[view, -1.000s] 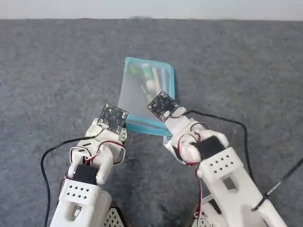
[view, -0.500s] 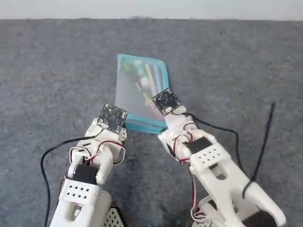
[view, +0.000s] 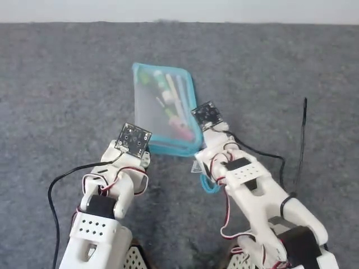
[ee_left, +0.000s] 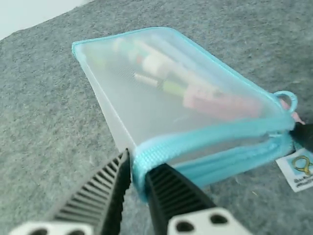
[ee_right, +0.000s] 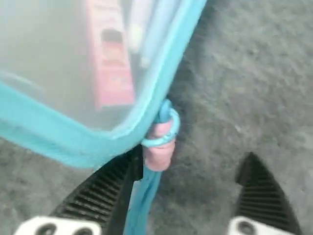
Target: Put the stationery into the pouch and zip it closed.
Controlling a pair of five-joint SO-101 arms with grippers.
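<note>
The translucent pouch (view: 162, 106) with teal edging lies on the grey mat, with pens and a pink item inside. In the left wrist view my left gripper (ee_left: 137, 171) is shut on the pouch (ee_left: 186, 98) at the near corner of its zip edge. My right gripper (ee_right: 193, 161) is open at the other near corner. The pink zip pull (ee_right: 159, 149) with its teal loop cord (view: 208, 183) lies against one finger (ee_right: 110, 188), and the other finger stands well apart. The zip looks drawn along the near edge.
A white label (view: 196, 166) hangs from the pouch near the right arm. Black cables (view: 302, 131) run beside the right arm and another (view: 53, 190) beside the left. The mat's far edge (view: 179, 22) meets a pale wall. Bare mat surrounds the pouch.
The right arm has moved forward and straightened, and its wrist has slid along the pouch's near edge. The pouch's far end has turned to the left. The left arm has kept still.
</note>
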